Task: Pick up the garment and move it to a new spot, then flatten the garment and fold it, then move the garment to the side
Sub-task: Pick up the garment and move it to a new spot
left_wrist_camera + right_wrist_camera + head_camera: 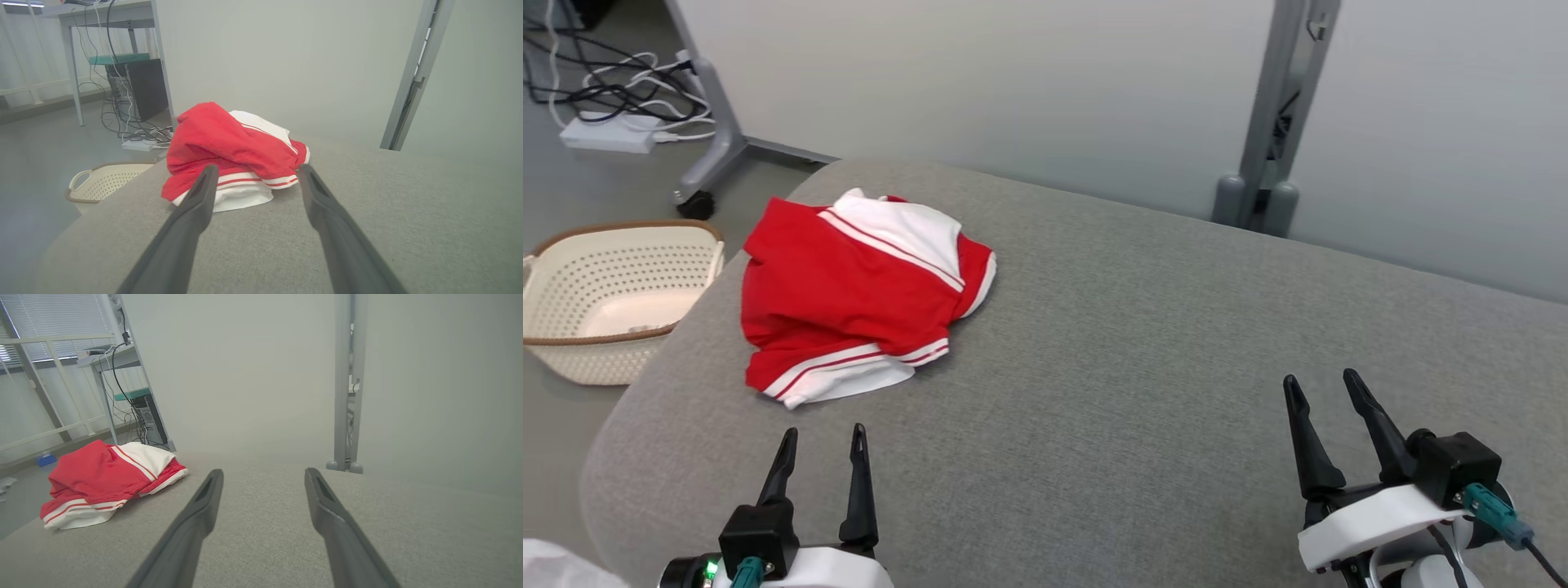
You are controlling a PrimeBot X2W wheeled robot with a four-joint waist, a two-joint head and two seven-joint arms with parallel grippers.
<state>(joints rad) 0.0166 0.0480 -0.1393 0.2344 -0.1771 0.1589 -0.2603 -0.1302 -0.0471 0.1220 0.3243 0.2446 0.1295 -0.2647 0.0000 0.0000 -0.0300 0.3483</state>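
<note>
Judging by how things lie, the work looks barely begun, though the pictures cannot settle it. The garment [849, 302], red with white bands, sits in a rumpled, layered bundle at the upper left of the head frame, on the grey cushion [1135, 343] near its left edge, just beside the basket [629, 227] on the floor. It is not spread flat, and its layers bulge unevenly, so I read it as neither flattened nor neatly folded.

The left gripper [823, 433] rests at the lower left with fingers apart and empty, short of the cloth; in its wrist view the bundle [229, 151] lies just beyond the fingertips. The right gripper [1319, 377], at the lower right, also stands apart and empty, well away from the cloth.

Left to do, by my reckoning: pick up, relocate, flatten, fold, set aside.
</note>
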